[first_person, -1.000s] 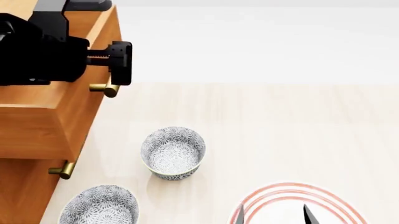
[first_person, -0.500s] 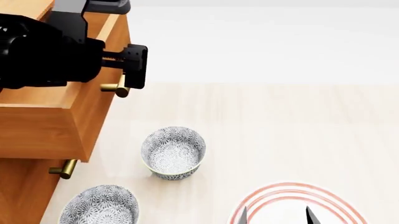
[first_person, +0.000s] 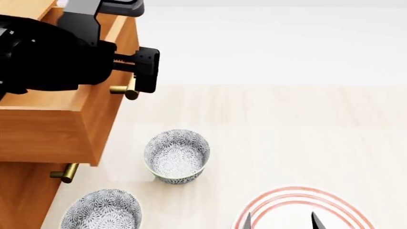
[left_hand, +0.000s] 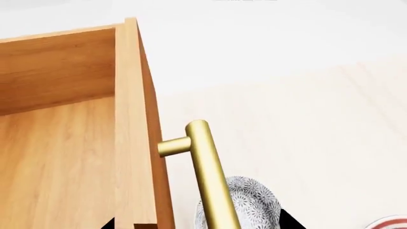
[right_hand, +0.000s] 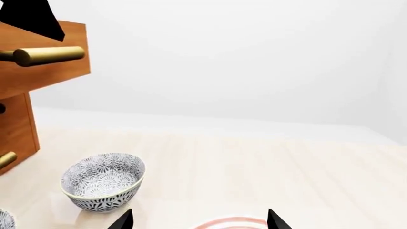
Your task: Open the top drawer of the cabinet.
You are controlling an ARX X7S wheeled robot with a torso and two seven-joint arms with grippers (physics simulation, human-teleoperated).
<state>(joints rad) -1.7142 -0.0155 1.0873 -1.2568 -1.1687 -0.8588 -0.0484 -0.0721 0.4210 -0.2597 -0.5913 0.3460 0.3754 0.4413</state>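
Bright, even, diffuse light, source direction perhaps overhead, faint soft shadow under the patterned bowl (first_person: 176,156), mild sheen on the brass handle (left_hand: 210,174), sharp focus, no blur.

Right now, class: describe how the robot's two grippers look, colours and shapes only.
The left gripper is matte black and blocky, with a ridged rail along its body and flat rectangular finger plates. Of the right gripper only two thin, black, pointed fingertips show. No cables or markings are visible.
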